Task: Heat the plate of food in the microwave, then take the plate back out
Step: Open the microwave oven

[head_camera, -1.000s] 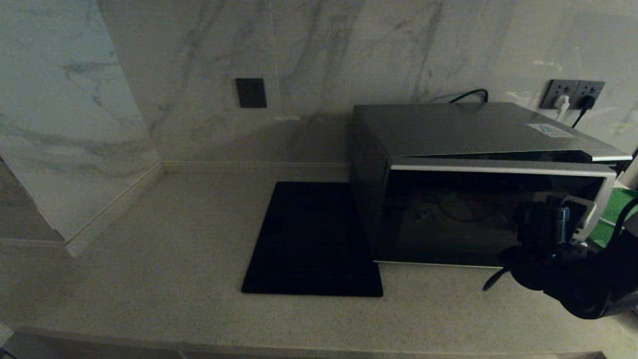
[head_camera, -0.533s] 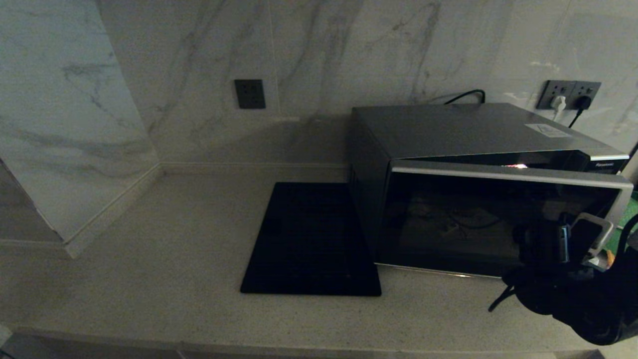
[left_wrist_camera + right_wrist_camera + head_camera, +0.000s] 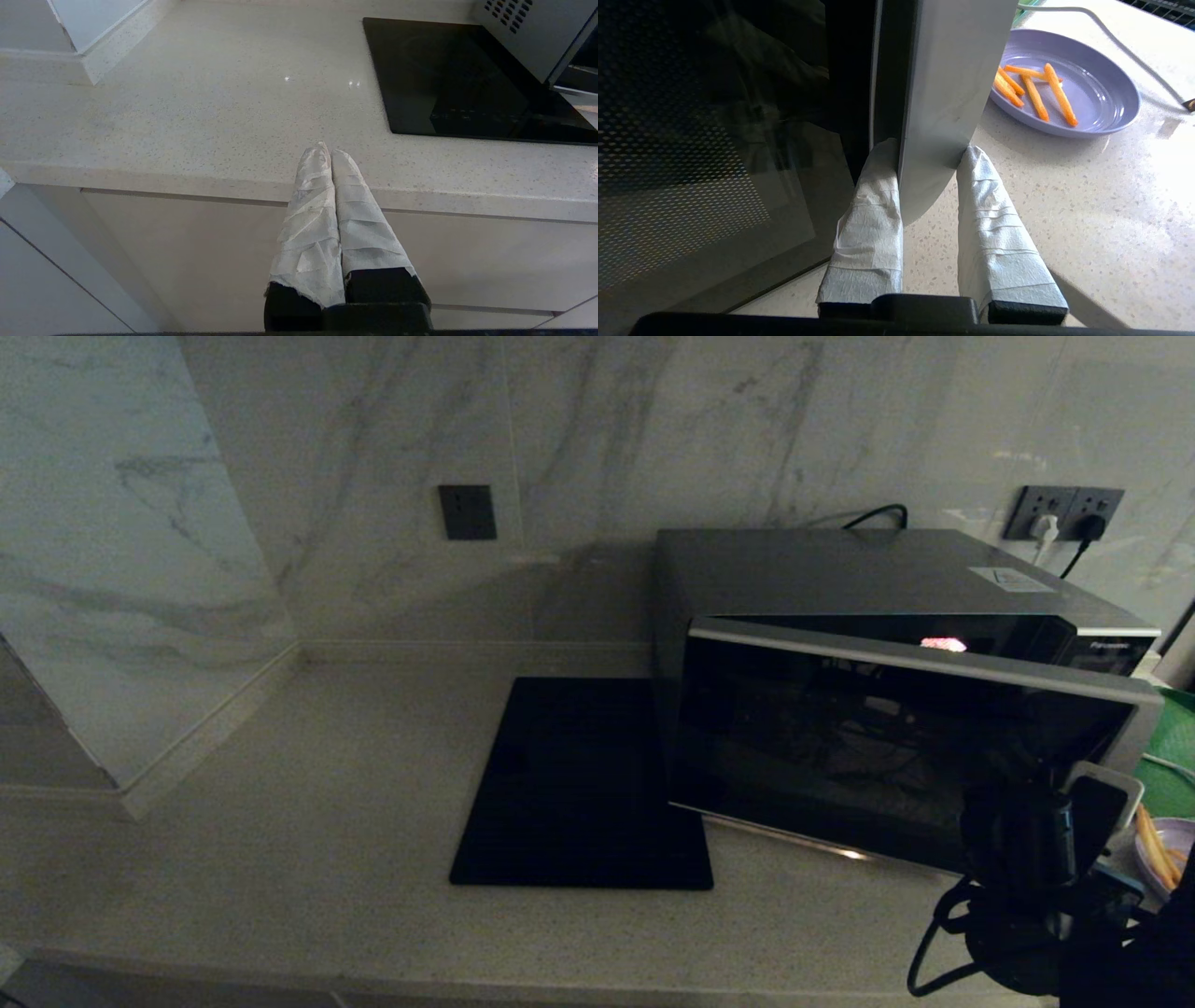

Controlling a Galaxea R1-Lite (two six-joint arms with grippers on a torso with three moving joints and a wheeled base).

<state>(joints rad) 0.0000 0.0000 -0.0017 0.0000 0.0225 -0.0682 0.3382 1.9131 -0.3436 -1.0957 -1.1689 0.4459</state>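
The silver-grey microwave (image 3: 859,569) stands at the back right of the counter, its dark glass door (image 3: 878,747) swung partly open with a light glowing inside. My right gripper (image 3: 1074,821) is shut on the door's silver handle (image 3: 943,93), one taped finger on each side of it (image 3: 929,149). Just beyond the door's free edge the lilac plate of food (image 3: 1064,84) rests on the counter with a few orange fries; only its edge (image 3: 1162,854) peeks out in the head view. My left gripper (image 3: 327,151) is shut on nothing, parked low at the counter's front edge.
A flat black mat (image 3: 583,784) lies left of the microwave. A green tray (image 3: 1174,747) sits behind the plate at the far right. Wall sockets (image 3: 1064,513) with plugged cables are behind the microwave. A white cable (image 3: 1111,32) runs past the plate. A marble wall corner (image 3: 140,616) juts out at left.
The microwave door has swung further open as my right gripper drew the handle toward me. The inside light and the plate's edge have come into view. The left arm has not moved.
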